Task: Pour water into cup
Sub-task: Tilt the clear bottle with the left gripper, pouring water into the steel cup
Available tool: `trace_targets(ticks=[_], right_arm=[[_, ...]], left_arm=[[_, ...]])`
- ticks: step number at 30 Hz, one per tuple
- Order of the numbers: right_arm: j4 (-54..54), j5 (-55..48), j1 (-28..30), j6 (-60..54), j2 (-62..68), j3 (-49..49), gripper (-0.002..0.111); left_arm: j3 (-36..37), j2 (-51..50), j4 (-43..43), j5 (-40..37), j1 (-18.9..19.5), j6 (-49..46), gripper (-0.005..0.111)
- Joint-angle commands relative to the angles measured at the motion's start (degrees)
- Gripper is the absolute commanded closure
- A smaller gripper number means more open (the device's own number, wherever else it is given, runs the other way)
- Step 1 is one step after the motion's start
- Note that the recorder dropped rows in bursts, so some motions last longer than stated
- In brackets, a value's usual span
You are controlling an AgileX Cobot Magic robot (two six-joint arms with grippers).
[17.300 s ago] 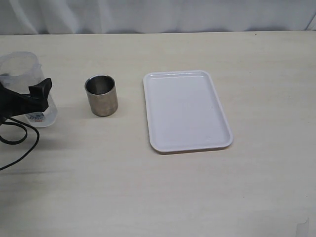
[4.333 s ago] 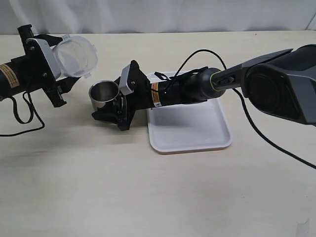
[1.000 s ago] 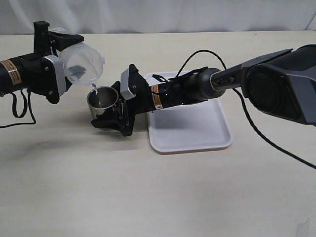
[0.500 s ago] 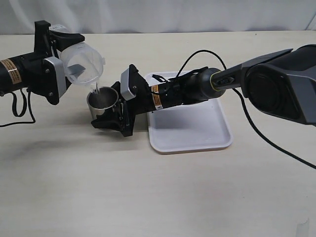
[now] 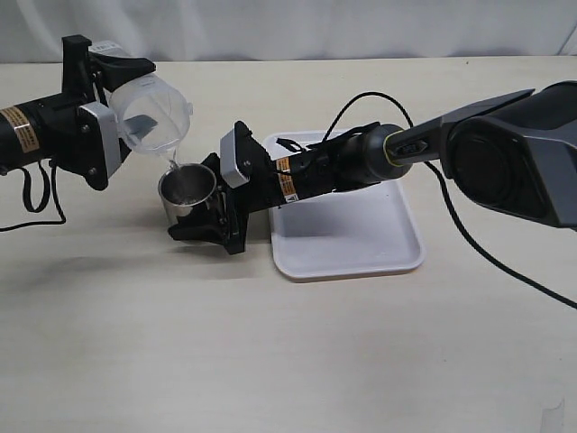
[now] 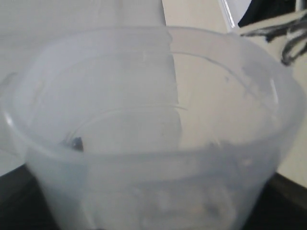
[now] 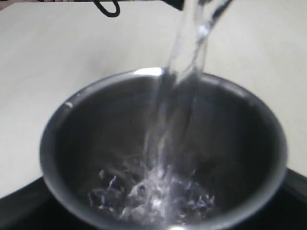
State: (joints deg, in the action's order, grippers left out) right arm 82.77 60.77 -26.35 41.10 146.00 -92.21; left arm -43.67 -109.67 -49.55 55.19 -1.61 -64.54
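With the clear container (image 5: pixel 155 113), clamped in the left gripper's (image 5: pixel 115 104) jaws, now tipped steeper at the cup's 11 o'clock, water (image 7: pixel 178 91) streams into the cup (image 5: pixel 187 188), which the right gripper's (image 5: pixel 200 216) jaws grip on the desk (image 5: pixel 270 361) at 9 o'clock of the tray (image 5: pixel 361 244), so filling is under way.
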Motion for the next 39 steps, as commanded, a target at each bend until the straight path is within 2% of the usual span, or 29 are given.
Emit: trace_targets(ticks=[1,39], right_arm=[[-0.47,1.5,0.25,0.02,-0.1,-0.06,0.104],[-0.47,1.5,0.25,0.02,-0.1,-0.06,0.104]], left_arm=[[-0.55,0.43,0.69,2.52,-0.39,-0.08,0.107],[-0.55,0.43,1.27,6.7,-0.39,-7.77,0.107]])
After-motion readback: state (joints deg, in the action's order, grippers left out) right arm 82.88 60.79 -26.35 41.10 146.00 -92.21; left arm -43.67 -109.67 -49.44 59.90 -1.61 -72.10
